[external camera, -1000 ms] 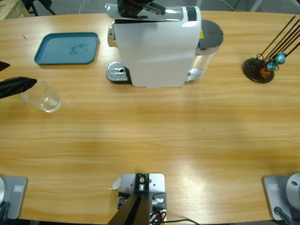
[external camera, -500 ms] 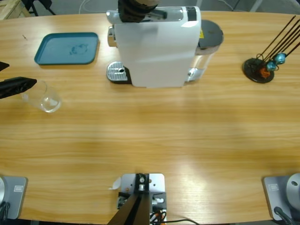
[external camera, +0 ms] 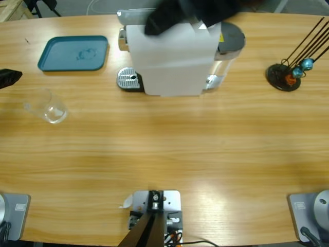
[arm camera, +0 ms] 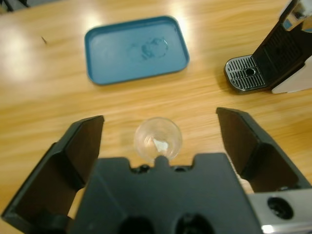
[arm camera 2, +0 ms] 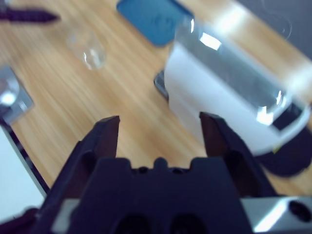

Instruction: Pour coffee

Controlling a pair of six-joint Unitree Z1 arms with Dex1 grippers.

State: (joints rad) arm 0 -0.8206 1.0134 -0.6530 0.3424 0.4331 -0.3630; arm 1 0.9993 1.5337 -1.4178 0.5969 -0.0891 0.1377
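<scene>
Left gripper (arm camera: 158, 134): we have its fingers spread wide and holding nothing, hanging over the glass.
Glass (arm camera: 158, 138): it stands upright and apart from both fingers, roughly midway between them, so we judge a grasp is being lined up.
Coffee: we see none; the glass looks empty.
Right gripper (arm camera 2: 160, 134): fingers parted, empty, above the coffee machine (arm camera 2: 229, 92), which lies just past the fingertips.
Drip grate (arm camera: 246, 79): bare, beyond the left gripper's right-hand finger; probably where the glass belongs.
Tray (arm camera: 135, 48): well ahead of the left fingertips.
</scene>
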